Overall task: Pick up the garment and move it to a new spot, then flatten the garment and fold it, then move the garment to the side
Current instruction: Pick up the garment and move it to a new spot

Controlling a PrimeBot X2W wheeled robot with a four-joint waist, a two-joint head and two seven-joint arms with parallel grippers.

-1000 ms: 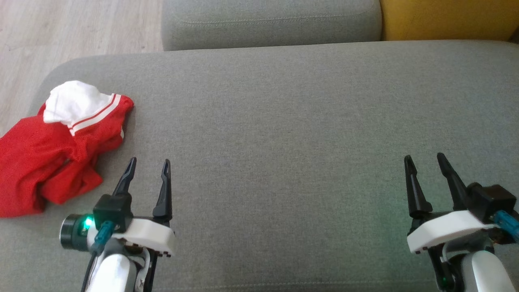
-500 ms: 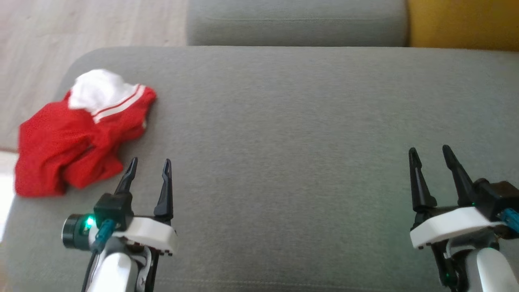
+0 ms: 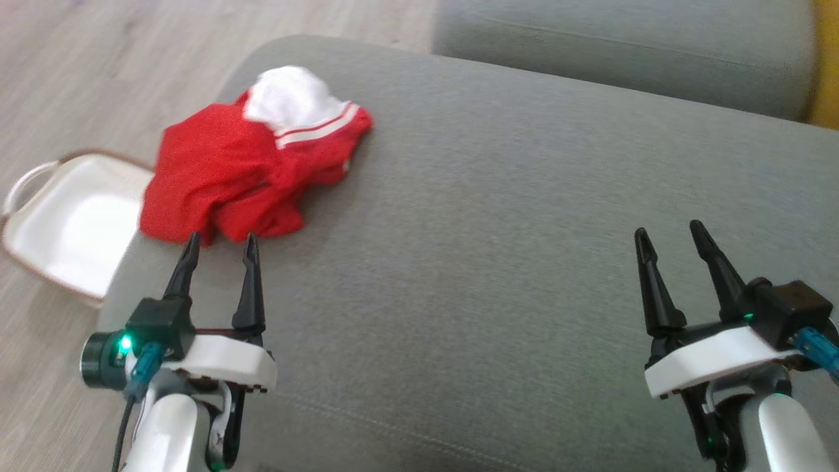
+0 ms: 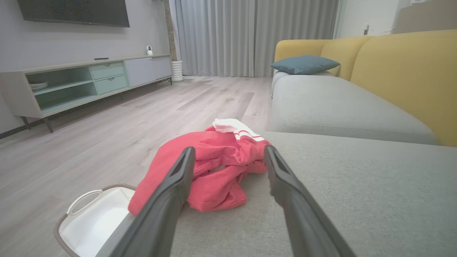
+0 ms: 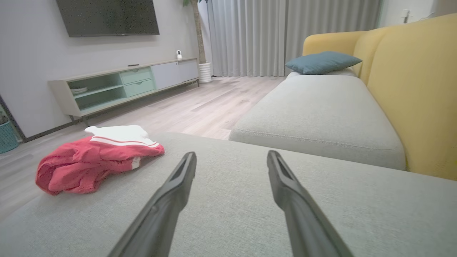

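Observation:
A crumpled red garment with a white, red-striped part lies on the far left corner of the grey sofa cushion. My left gripper stands open just short of the garment's near edge, empty. In the left wrist view the garment sits straight ahead between the open fingers. My right gripper is open and empty over bare cushion at the lower right; its wrist view has the garment far to the left.
A white basket with a brown rim sits on the wooden floor left of the cushion, also seen as the basket below the cushion's edge. A second grey seat cushion and a yellow backrest lie beyond.
The head camera has turned left, so the garment now sits nearer the picture's middle and the basket has come into view. The left gripper is closer to the garment's edge.

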